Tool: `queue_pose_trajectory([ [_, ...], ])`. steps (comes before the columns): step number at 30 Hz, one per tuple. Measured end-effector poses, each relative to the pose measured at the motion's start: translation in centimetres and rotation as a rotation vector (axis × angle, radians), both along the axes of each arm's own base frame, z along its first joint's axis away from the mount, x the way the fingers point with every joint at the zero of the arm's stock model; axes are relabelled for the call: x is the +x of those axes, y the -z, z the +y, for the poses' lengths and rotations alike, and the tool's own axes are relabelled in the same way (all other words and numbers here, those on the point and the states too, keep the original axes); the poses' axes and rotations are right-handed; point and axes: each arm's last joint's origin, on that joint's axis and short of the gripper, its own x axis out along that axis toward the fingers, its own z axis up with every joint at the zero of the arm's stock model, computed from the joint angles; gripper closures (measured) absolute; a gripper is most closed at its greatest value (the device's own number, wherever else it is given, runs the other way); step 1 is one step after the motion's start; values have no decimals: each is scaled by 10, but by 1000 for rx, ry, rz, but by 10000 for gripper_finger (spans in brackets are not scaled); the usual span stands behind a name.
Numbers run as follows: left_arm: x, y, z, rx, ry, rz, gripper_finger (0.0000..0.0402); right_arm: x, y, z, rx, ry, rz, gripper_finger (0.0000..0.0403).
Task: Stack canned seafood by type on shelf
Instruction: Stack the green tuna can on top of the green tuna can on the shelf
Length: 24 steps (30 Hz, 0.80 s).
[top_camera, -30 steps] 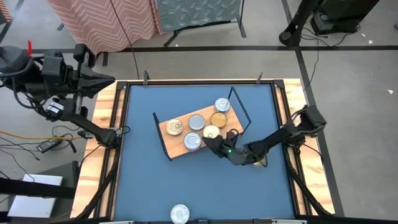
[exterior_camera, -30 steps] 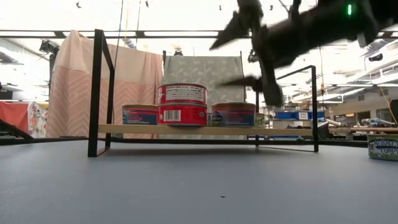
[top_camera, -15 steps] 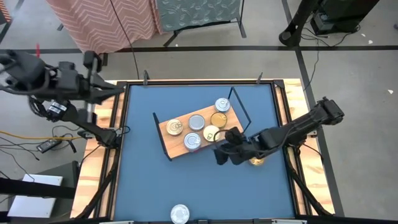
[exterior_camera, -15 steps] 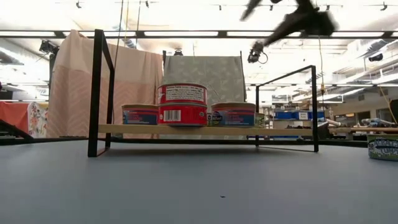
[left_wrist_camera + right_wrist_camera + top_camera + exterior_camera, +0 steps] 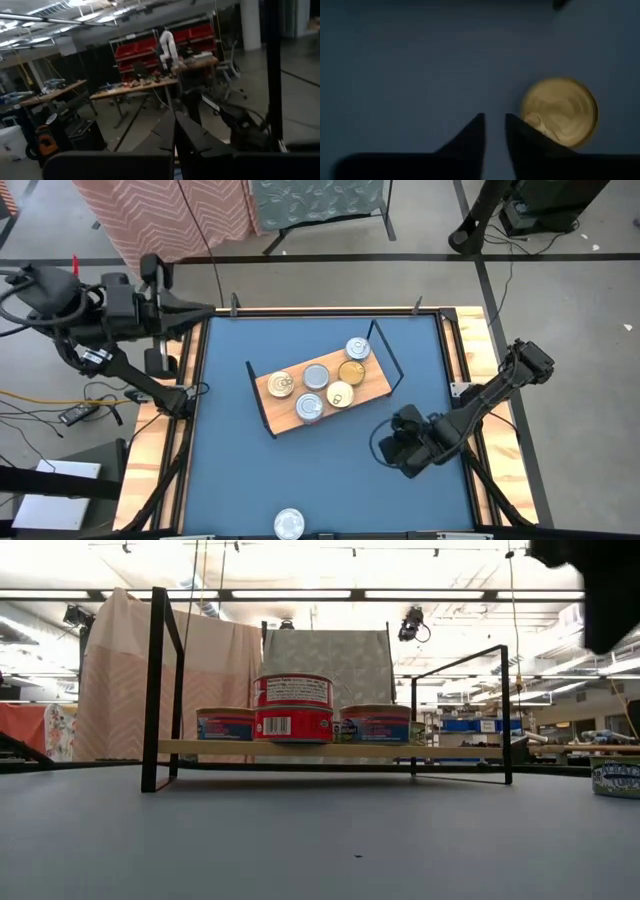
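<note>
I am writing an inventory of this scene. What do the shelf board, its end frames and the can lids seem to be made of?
The shelf board looks like light, unpainted wood: pale tan, matte, a thin slab seen edge-on in the low view. Its end frames seem to be thin black metal rod, probably painted. The can lids appear metal, some silver and some gold, with a dull shine. The red can likely carries a printed label.

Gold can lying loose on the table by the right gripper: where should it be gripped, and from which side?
Grip the gold can across its round side wall, coming straight down from above. It lies flat, lid up, with bare table all around it.
</note>
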Motion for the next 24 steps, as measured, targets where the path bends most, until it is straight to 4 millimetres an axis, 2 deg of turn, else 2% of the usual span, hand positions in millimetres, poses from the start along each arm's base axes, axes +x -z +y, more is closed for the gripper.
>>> queue_pose_trajectory([
  [3,-1,-3,0,-2,-3,-27,389,-7,14,6,41,29,9,387],
  [10,7,-4,-3,37,-9,-32,389,-15,49,15,188,172,-17,396],
  [13,6,-4,-2,34,-12,-39,389,-19,58,16,219,254,-30,397],
  [17,2,-5,-1,31,-18,-45,389,-20,59,13,200,278,-14,399],
  [24,-5,-7,2,26,-18,-58,389,-21,50,5,160,309,59,400],
])
